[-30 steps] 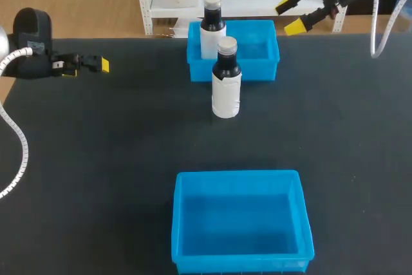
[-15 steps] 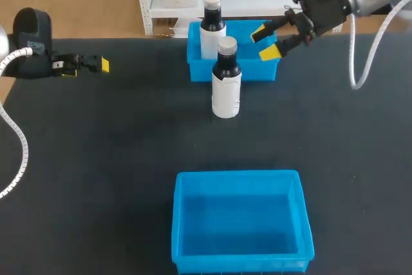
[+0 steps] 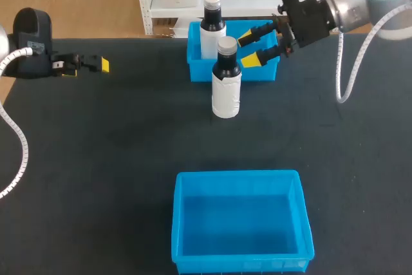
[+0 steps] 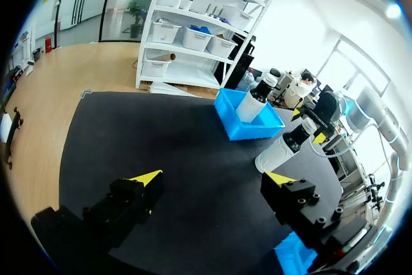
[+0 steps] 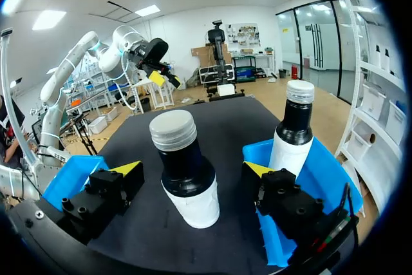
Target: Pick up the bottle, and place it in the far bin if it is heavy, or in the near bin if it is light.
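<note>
Overhead, the table (image 3: 96, 159) showed as a flat, matte black surface with two open blue bins on it. The far bin (image 3: 265, 71) sat at the back edge, a little right of the middle. The near bin (image 3: 177, 223) sat at the front edge, roughly in line with it.

The bottle (image 3: 226, 88) stood upright on the bare black surface just in front of the far bin, well apart from the near bin. The right gripper (image 3: 247, 48) came in from the far right and hung at the height of the bottle's neck, just beside it and over the far bin's front wall. Its jaws were spread wide. In the right wrist view the bottle stood just ahead of the gap between the two yellow tips, with neither tip touching it. The left gripper (image 4: 212, 178) was at the table's left side with its jaws also wide apart. It held nothing, and the bottle was well ahead of it, off toward the right arm.

The bottle had a grey screw cap, a dark neck and shoulder, and a white wrap around its lower body. A second bottle (image 3: 212, 27) of the same look stood upright inside the far bin at its left side.
</note>
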Robot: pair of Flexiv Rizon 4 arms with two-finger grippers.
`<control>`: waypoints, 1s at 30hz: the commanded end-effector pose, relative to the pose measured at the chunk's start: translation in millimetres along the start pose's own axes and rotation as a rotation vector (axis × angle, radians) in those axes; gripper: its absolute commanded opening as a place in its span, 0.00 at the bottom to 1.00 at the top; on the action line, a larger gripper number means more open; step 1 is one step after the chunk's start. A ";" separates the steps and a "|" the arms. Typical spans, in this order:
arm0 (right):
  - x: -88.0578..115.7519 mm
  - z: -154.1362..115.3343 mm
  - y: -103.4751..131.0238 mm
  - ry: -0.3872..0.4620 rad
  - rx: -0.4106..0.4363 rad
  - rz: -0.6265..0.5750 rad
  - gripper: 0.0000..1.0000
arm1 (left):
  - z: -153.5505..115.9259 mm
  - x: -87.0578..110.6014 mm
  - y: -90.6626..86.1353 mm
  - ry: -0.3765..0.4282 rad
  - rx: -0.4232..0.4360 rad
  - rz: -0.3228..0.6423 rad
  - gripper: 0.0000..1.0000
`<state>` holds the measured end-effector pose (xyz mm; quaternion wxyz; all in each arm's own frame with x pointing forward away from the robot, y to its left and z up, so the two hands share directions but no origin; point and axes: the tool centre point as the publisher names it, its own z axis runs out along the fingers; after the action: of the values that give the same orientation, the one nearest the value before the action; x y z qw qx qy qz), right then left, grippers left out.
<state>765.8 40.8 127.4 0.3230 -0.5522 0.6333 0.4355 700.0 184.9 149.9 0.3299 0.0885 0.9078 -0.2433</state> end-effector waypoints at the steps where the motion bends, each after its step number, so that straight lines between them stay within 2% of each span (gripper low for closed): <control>1: -2.2 7.7 6.7 -0.006 0.106 -0.002 1.00 | 0.0 0.0 0.0 0.000 0.000 0.000 1.00; 10: -7.4 22.6 17.7 -0.016 0.092 -0.016 1.00 | 0.0 0.0 0.0 0.000 0.000 0.000 1.00; 30: -6.6 37.1 17.2 -0.028 0.071 -0.011 1.00 | 0.0 0.0 0.0 0.000 0.000 0.000 1.00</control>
<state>748.3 76.5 122.6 0.3518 -0.5382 0.6410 0.4191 700.0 185.0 149.9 0.3299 0.0885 0.9078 -0.2433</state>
